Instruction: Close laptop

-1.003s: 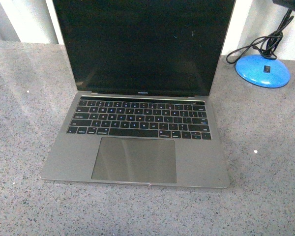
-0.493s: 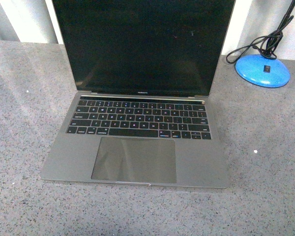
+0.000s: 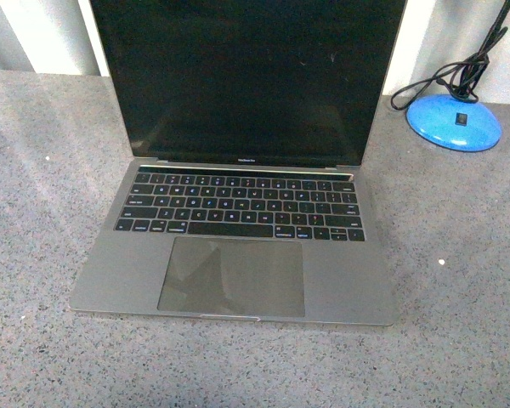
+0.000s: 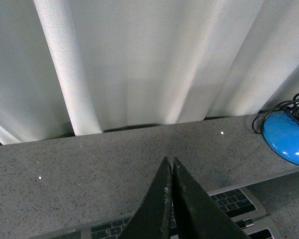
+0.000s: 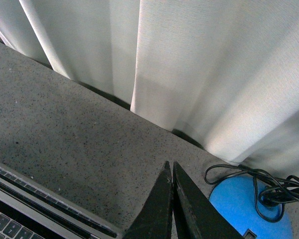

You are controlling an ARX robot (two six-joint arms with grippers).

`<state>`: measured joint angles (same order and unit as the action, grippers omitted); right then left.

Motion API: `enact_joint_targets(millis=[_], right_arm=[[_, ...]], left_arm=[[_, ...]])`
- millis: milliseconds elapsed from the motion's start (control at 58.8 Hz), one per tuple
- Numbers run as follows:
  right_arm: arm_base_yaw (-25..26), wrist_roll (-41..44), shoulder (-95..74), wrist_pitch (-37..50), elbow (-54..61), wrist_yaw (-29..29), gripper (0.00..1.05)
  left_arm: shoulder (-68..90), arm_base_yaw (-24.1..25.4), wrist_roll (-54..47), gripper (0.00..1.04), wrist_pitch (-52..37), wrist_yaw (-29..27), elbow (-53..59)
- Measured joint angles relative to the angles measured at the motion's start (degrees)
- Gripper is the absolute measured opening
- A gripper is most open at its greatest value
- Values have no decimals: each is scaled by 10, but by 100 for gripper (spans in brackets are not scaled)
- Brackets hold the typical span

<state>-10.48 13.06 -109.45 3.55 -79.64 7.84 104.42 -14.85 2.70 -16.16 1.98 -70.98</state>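
Note:
The laptop [image 3: 238, 255] lies open on the grey speckled table [image 3: 459, 280], its black screen upright and dark, with black keys and a large trackpad facing me. Neither gripper shows in the front view. In the left wrist view my left gripper [image 4: 170, 160] is shut with nothing in it, its dark fingers pressed together above a strip of the laptop's keyboard [image 4: 234, 199]. In the right wrist view my right gripper [image 5: 170, 164] is likewise shut and empty, over bare table beside the laptop's edge [image 5: 20, 191].
A blue rounded base [image 3: 453, 121] with a coiled black cable [image 3: 446, 81] sits at the back right; it also shows as the blue base [image 4: 289, 137] and the blue base [image 5: 244, 209]. A white curtain [image 4: 139, 59] hangs behind the table.
A dark part at the top right corner of the front view one second ago has gone out of view. The laptop has not moved.

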Motion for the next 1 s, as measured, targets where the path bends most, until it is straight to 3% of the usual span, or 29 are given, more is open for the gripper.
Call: enact_joint_targets(millis=[595, 1003], right_arm=[[-11, -22, -80, -19, -91, 9, 1], [-43, -45, -94, -12, -100, 6, 1]], left_arm=[[84, 14, -18, 4, 167, -36, -143], [87, 22, -24, 4, 175, -39, -145]])
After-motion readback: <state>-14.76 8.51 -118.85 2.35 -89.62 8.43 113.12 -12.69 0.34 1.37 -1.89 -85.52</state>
